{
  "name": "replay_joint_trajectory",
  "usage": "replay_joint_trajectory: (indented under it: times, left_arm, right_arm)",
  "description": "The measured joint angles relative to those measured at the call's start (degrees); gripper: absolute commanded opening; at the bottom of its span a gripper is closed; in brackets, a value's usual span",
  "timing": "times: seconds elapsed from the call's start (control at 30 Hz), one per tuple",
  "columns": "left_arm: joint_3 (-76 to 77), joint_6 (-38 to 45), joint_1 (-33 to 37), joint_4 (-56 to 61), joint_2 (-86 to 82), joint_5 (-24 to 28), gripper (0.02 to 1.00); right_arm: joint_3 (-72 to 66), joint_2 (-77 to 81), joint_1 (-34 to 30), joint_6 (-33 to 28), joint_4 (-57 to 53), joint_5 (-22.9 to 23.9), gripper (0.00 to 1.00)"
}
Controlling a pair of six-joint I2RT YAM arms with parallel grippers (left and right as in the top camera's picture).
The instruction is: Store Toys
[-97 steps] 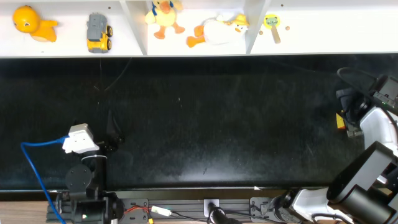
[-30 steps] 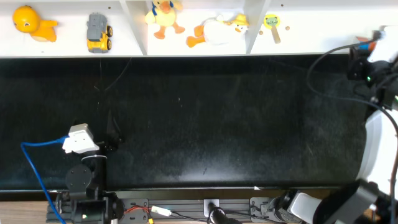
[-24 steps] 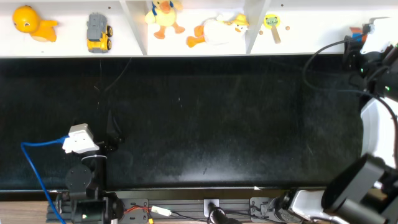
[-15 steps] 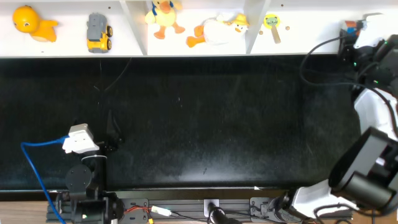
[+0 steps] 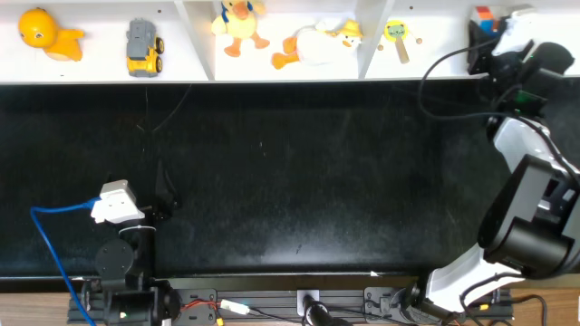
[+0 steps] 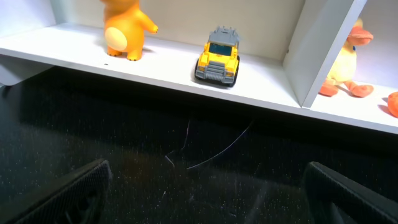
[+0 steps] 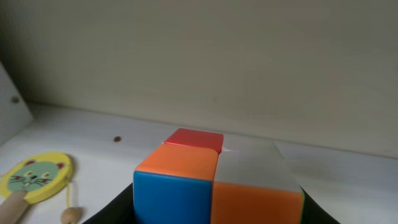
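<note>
Left tool [image 6: 205,182] hangs over the black table [image 5: 317,172] with fingers spread wide, facing the white shelf [image 5: 453,63] that holds an orange plastic figure [image 5: 50,33] and a yellow toy truck [image 5: 144,47]. Far right, the right tool [image 5: 486,31] clamps the multicoloured puzzle cube [image 7: 214,183] between its fingers inside the shelf's rightmost compartment, near the round yellow cat-face rattle [image 7: 34,177].

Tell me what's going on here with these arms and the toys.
Toys are being put away on the white shelf. The right gripper holds a multicoloured cube at the shelf's rightmost compartment, beside a cat-faced paddle toy. Whether the cube touches the shelf floor is unclear. The left gripper sits open and empty low over the black table. An orange figure, a yellow truck, a yellow plush duck and a white plush duck are already in the other compartments.
</note>
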Motion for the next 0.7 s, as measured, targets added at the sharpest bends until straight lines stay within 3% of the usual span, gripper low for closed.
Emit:
replay_joint_trajectory:
  times: [0.23, 0.7]
  left_arm:
    - [0.0, 0.0, 0.0, 0.0, 0.0, 0.0, 0.998]
    - [0.0, 0.0, 0.0, 0.02, -0.02, 0.0, 0.998]
  right_arm:
    - [0.0, 3.5, 0.07, -0.46, -0.37, -1.22, 0.049]
    - [0.15, 3.72, -1.36, -1.4, -2.99, 2.97, 0.047]
